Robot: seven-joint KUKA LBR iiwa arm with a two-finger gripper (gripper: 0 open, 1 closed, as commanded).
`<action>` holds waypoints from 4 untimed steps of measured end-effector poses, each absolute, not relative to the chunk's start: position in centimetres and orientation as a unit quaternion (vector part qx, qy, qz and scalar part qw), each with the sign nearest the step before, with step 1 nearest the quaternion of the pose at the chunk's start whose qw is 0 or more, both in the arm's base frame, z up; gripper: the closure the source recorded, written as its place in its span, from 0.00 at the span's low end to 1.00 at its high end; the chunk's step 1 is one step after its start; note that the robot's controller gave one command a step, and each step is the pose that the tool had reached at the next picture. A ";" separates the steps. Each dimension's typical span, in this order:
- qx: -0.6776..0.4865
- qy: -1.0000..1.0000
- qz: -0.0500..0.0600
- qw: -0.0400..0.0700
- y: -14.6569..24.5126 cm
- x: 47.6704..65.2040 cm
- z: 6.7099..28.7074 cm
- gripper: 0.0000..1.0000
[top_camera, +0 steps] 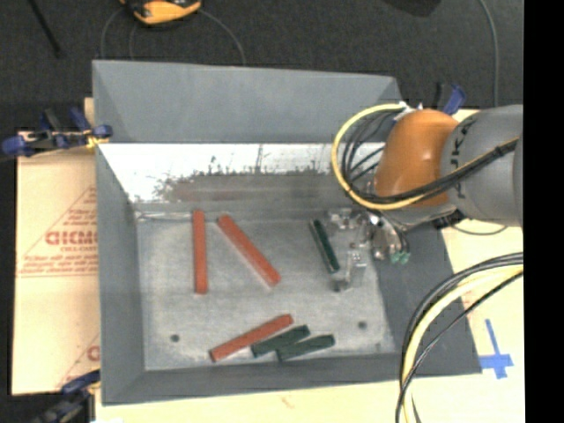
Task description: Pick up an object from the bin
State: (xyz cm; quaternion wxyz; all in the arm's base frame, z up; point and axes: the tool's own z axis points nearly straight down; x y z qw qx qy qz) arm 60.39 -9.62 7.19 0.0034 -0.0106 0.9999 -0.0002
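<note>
My gripper (345,276) hangs low in the right part of the bin, close to the floor. A short dark green stick (323,244) lies slanted just to its left, near or touching it; I cannot tell whether the stick is held. Farther left a red stick (248,250) lies on a diagonal.
Another red stick (201,252) lies nearly straight up and down at the left. Near the front wall a third red stick (251,338) lies beside two dark green sticks (295,343). The arm with its orange cover and cables reaches in over the right rim.
</note>
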 end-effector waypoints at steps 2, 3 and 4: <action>-0.076 0.997 -0.001 0.002 -9.4 59.5 7.2 1.00; -0.080 0.997 -0.001 0.002 -9.6 59.3 7.2 1.00; -0.050 0.999 0.001 0.001 -9.9 59.2 8.4 1.00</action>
